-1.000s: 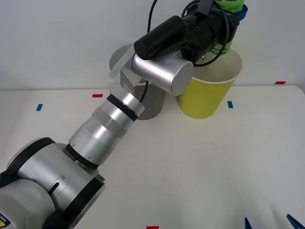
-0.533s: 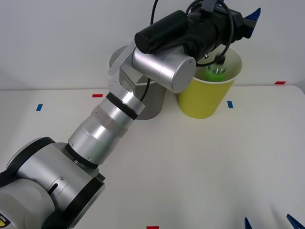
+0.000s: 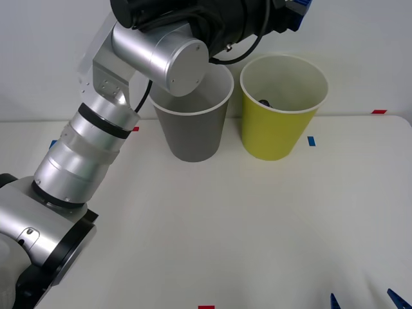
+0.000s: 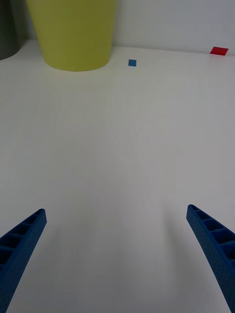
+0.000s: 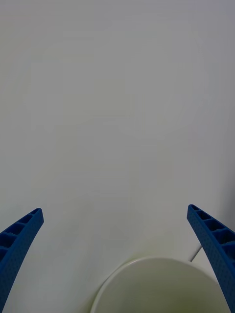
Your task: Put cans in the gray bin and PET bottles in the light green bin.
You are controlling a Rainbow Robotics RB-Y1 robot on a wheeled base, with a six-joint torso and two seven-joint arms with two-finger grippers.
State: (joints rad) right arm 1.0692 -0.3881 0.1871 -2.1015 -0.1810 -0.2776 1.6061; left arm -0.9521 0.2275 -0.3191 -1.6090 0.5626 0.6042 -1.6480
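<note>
Place: looked like a robot test lab | Evidence: plain white tabletop [image 3: 257, 219] against a bare white wall [image 3: 51, 58] | small red tape marks [image 3: 378, 111] and blue tape marks [image 3: 311, 140] stuck across the tabletop

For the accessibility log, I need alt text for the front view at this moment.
The left arm is raised above a gray bin and a light green bin that stand side by side on a white table, the left gripper at the top edge. A dark object lies inside the green bin.
</note>
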